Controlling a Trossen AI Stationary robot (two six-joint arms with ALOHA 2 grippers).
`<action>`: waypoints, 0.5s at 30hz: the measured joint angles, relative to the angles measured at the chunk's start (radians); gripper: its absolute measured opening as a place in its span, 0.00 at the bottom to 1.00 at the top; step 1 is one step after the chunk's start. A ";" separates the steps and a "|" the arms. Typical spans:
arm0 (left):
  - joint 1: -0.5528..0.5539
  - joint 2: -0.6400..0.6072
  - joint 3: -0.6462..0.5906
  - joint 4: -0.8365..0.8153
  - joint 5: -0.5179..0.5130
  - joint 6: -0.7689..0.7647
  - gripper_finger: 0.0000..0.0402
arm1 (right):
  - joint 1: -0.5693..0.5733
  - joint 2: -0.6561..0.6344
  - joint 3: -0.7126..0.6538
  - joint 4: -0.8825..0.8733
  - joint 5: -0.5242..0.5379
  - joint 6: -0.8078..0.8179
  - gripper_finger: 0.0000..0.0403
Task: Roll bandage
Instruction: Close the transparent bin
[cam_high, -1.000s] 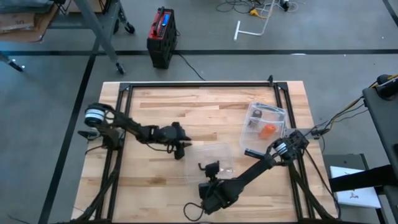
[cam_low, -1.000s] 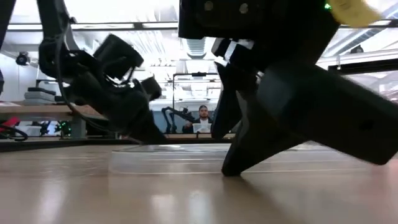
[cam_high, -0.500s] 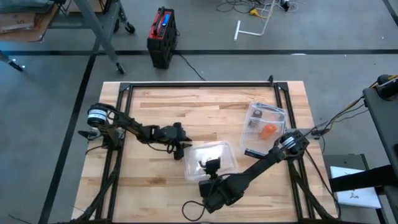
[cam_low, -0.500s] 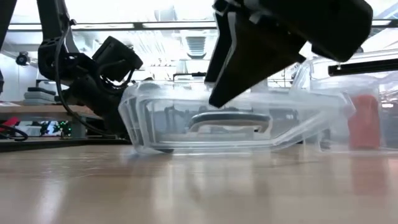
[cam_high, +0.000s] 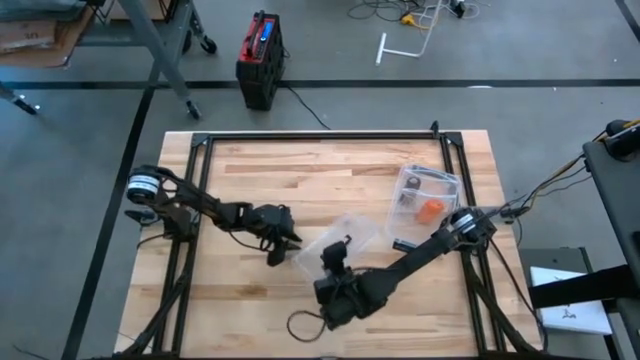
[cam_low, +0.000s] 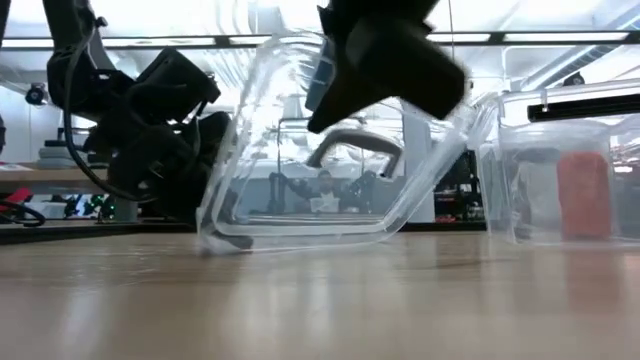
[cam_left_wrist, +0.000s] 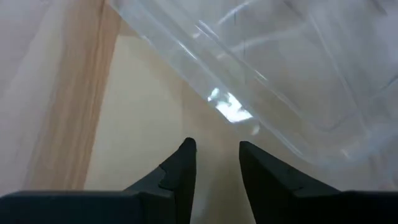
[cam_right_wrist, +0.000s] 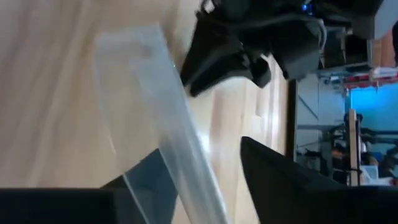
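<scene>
A clear plastic box (cam_high: 335, 238) stands tipped up on the wooden table (cam_high: 250, 170), near its middle. My right gripper (cam_high: 337, 252) is above it, shut on its raised side. My left gripper (cam_high: 283, 245) is open just to the box's left, low over the table. Its fingers (cam_left_wrist: 186, 152) point at the box's lower edge with nothing between them, and whether they touch the box I cannot tell. An orange roll (cam_high: 430, 210), seemingly the bandage, stands inside a second clear box (cam_high: 412, 180) at the right. My right gripper (cam_right_wrist: 199, 162) pinches the box's raised wall at its rim (cam_right_wrist: 180, 143), with one finger showing through the plastic. The fingers slant down from above (cam_low: 330, 100). The box tilts steeply, its opposite lower edge (cam_low: 225, 238) resting on the table.
A black metal frame (cam_high: 320, 135) runs around the table's far and side edges. A loop of dark cable (cam_high: 300, 325) hangs from my right gripper. Bare wood lies at the far middle. In the low view a person sits in the room behind.
My right gripper has risen and moved a little toward the far edge with the clear box's side in its hold. The box lay flat and now stands tipped up. The edge next to my left gripper has stayed on the table.
</scene>
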 joint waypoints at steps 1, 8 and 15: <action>0.000 -0.015 0.000 -0.023 -0.003 0.012 0.29 | -0.009 -0.003 0.000 0.001 -0.004 -0.011 0.37; 0.007 -0.184 -0.001 -0.221 -0.098 0.065 0.29 | -0.037 -0.069 0.000 -0.008 -0.044 -0.070 0.05; 0.011 -0.516 0.006 -0.308 -0.125 0.078 0.29 | -0.047 -0.283 0.000 0.006 -0.013 -0.143 0.05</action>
